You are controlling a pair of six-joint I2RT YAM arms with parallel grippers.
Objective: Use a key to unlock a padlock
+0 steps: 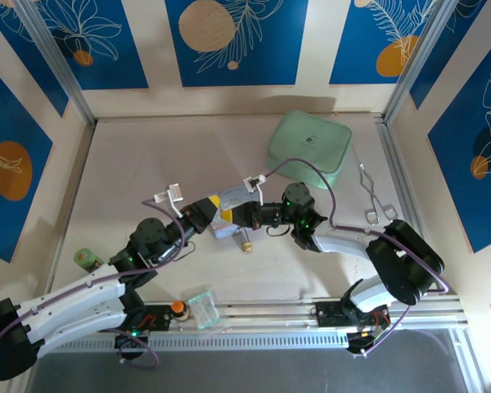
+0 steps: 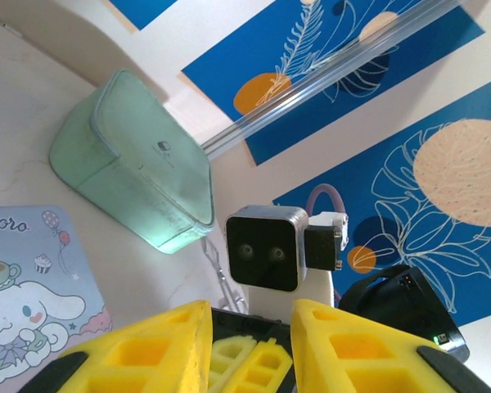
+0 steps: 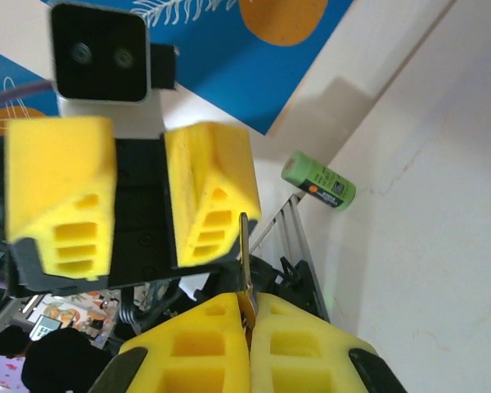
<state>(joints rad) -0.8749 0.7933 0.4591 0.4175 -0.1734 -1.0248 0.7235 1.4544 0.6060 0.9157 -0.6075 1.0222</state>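
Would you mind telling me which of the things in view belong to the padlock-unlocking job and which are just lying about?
Job:
key, pinched in the right fingers
small brass padlock, lying ungripped

Lying about:
mint pouch
tongs
cartoon tin
green canister
orange-capped bottle
clear box

Tiny brass padlock (image 1: 245, 243) on table (image 1: 147, 164), thin pale key (image 3: 244, 254) upright, pinched btw right jaws

Mint case (image 1: 309, 146), tongs (image 1: 368, 187), green bottle (image 1: 87, 259)
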